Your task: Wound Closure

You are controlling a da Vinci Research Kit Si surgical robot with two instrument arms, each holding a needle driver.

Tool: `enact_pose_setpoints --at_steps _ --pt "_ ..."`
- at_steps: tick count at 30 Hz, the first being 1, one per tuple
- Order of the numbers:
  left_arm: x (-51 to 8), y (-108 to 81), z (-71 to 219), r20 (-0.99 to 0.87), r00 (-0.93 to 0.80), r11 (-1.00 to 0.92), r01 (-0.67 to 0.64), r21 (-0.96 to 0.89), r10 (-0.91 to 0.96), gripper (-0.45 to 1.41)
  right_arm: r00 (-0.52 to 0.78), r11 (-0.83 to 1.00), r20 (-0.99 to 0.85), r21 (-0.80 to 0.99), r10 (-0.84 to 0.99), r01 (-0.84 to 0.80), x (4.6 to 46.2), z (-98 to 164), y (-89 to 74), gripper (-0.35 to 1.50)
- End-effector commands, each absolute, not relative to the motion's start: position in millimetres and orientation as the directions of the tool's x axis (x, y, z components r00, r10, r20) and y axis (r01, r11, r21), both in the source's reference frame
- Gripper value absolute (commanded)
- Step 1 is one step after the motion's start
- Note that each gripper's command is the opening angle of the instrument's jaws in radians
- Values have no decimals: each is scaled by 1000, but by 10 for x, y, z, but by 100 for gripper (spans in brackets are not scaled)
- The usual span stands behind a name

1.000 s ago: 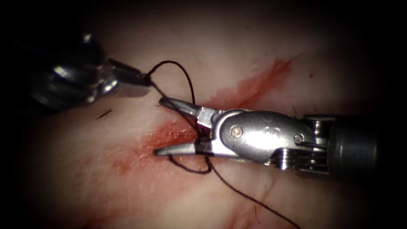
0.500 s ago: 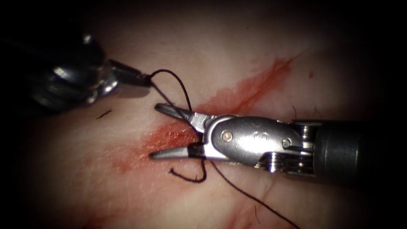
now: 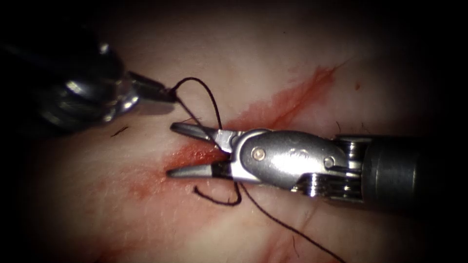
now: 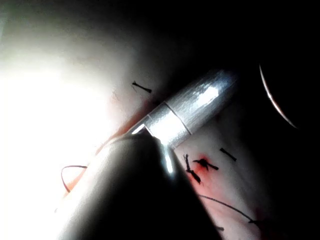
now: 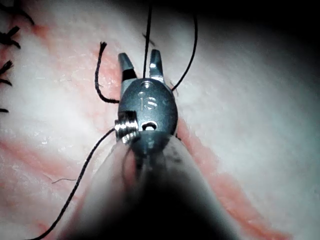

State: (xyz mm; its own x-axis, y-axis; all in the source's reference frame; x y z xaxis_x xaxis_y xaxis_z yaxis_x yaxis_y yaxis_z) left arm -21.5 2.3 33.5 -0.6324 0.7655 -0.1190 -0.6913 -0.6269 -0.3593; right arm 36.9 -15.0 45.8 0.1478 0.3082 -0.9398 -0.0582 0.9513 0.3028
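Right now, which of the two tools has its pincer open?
The right arm's tool, coming in from the picture's right: its jaws stand apart over the cut, thread running between them. The left arm's tool is shut on the thread.

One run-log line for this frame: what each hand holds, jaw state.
left hand: shut on thread | right hand: open, straddling thread, holds nothing | tissue: cut with red fluid

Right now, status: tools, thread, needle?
Left tool shut on thread, left of the cut. Right tool open, thread between its jaws, holding nothing. Needle off the tissue.
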Motion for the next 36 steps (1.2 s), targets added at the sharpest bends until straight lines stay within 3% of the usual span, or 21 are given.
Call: enact_pose_setpoints --at_steps 1,6,10,12,14,24,32,35,36 --pt "-220 25 339 -122 -635 -631 -689 -357 762 -45 145 952 -941 300 305 -58 378 461 -148 22" --pt "-220 25 339 -122 -633 -629 -689 -360 764 -45 146 953 -941 299 304 -59 378 463 -147 2" --pt "-220 25 338 -122 -633 -628 -690 -360 765 -45 146 953 -942 297 303 -59 377 465 -147 10" --pt "-220 25 338 -121 -633 -628 -690 -360 765 -45 147 953 -942 297 302 -59 377 466 -147 4" --pt "-220 25 338 -121 -632 -628 -690 -359 765 -45 145 954 -943 296 301 -51 375 468 -148 -35" --pt "-214 26 343 -125 -635 -632 -689 -356 763 -45 136 958 -948 284 287 -39 369 450 -142 -35" --pt "-159 29 383 -23 -665 -632 -696 -340 746 -45 73 968 -965 251 250 -4 317 392 -107 -35" --pt "-135 29 399 29 -667 -619 -706 -344 744 -45 61 963 -961 271 270 4 293 373 -98 21" --pt "-128 27 405 47 -674 -622 -703 -346 737 -45 60 962 -960 274 273 5 285 369 -97 29"
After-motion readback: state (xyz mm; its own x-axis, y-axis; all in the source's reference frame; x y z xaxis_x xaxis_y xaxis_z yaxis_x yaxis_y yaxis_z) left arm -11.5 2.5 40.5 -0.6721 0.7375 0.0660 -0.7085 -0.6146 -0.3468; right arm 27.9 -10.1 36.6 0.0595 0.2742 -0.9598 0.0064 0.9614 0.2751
